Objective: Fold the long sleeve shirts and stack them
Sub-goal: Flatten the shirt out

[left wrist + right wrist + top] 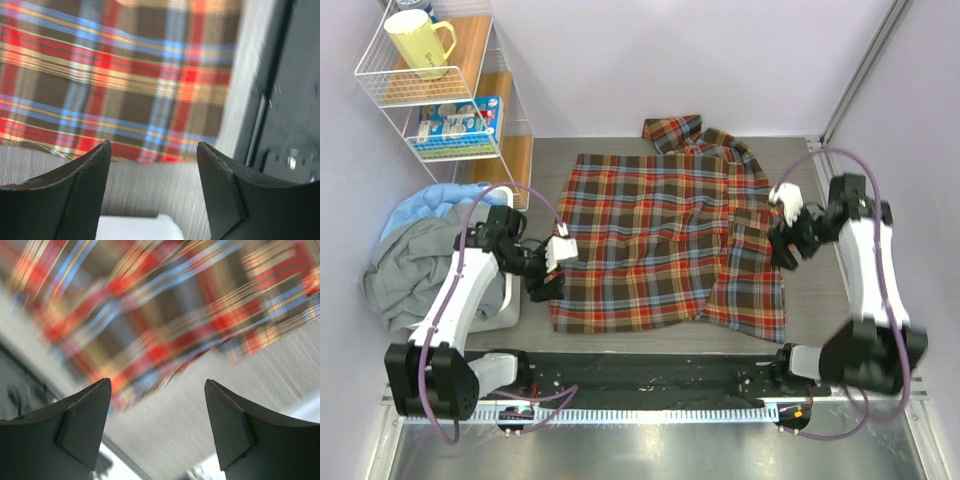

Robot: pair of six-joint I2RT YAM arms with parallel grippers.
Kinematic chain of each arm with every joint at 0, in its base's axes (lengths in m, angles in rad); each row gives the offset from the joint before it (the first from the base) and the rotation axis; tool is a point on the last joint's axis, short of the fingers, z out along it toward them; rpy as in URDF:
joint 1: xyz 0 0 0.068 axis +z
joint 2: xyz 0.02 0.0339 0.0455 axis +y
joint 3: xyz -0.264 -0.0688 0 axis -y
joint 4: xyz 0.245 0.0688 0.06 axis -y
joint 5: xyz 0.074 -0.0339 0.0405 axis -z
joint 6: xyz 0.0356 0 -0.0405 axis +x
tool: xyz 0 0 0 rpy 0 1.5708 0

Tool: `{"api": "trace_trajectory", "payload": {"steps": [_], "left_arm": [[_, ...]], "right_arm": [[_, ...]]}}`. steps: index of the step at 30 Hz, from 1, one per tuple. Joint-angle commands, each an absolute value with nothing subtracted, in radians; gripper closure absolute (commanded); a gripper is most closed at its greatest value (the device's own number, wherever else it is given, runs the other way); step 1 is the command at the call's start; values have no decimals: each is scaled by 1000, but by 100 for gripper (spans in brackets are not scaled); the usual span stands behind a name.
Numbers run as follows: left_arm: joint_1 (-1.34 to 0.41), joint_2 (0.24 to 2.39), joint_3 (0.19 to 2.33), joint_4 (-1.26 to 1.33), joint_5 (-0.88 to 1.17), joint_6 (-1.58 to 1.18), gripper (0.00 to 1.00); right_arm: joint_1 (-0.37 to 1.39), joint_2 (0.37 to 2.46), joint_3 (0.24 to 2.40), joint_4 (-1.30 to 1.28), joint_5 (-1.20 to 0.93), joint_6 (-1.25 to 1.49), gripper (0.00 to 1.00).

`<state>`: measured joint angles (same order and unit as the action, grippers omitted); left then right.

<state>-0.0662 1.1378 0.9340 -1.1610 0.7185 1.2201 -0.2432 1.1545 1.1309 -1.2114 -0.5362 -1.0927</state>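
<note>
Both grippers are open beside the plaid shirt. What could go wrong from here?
1. The right side of the plaid shirt lies doubled; the right gripper may pinch only one layer.
2. One sleeve is bunched at the far edge, so a fold may end crooked.
3. The left gripper hangs close to the gray clothes pile and could snag it.

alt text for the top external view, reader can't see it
A red, brown and yellow plaid shirt lies spread on a grey table, the left gripper at its left edge, the right gripper at its right. Grey and blue clothes lie heaped beside a wire shelf.
</note>
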Motion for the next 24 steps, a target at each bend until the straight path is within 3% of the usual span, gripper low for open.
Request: {"api": "trace_trajectory", "payload": {"steps": [1,9,24], "left_arm": [[-69,1236,1015,-987,816,930,29],[-71,1305,1023,-897,827,873,28],[-72,1269,948,-851,825,900,26]], "right_arm": [[-235,1443,1299,-928,-571,-612,18],[-209,1849,1549,-778,-408,-394,19],[-209,2033,1549,-723,-290,-324,27]]}}
